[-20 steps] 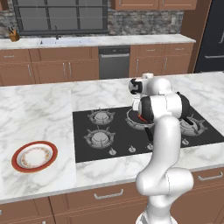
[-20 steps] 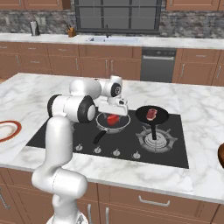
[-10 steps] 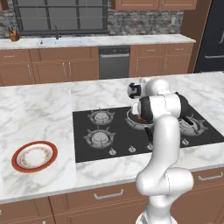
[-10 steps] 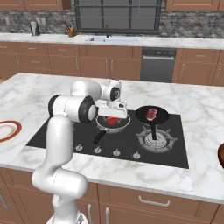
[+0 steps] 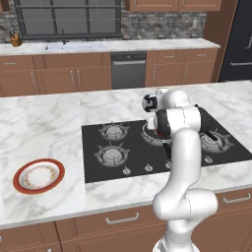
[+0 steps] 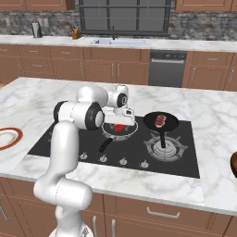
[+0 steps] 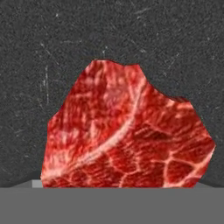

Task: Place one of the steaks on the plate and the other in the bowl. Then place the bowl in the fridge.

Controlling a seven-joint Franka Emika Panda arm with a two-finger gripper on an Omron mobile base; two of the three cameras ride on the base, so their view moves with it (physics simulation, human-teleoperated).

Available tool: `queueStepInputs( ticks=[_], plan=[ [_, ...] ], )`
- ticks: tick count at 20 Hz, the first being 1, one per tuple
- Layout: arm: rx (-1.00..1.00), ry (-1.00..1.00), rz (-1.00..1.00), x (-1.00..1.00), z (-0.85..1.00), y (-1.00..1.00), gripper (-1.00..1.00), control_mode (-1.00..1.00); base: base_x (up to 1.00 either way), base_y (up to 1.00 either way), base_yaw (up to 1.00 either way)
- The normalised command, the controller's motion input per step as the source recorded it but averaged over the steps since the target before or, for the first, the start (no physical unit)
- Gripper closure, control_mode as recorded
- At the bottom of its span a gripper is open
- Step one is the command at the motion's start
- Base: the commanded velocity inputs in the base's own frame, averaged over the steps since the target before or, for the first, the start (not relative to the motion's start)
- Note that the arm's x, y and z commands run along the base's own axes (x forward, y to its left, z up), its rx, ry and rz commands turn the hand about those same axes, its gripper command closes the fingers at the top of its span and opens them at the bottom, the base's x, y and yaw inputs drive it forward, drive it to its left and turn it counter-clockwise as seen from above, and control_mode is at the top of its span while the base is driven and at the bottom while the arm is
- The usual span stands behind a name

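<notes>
the flat bright-red raw steak lies in the black frying pan, directly under the open hand.

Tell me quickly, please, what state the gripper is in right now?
Gripper: open, holding nothing, low over the steak in the pan.

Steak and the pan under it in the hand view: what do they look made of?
The steak looks like raw red meat: pale marbling streaks and a moist sheen. The frying pan beneath it looks like dark, matte, finely speckled metal with faint light scratches, perhaps cast iron or a nonstick coating; the look leaves that open.
</notes>
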Motion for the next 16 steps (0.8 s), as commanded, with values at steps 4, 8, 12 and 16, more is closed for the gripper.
queueStepInputs(
  ticks=[4, 8, 12, 16],
  plan=[
    [0.00, 0.00, 0.02, 0.08, -0.09, 0.00, 1.00, -1.00, 0.00, 0.00, 0.00],
    [0.00, 0.00, 0.00, 0.02, -0.01, 0.00, 1.00, -1.00, 0.00, 0.00, 0.00],
    [0.00, -0.08, 0.00, -0.05, 0.00, 0.00, 1.00, -1.00, 0.00, 0.00, 0.00],
    [-0.02, -0.04, 0.00, -0.18, 0.41, 0.23, 1.00, -1.00, 0.00, 0.00, 0.00]
  ],
)
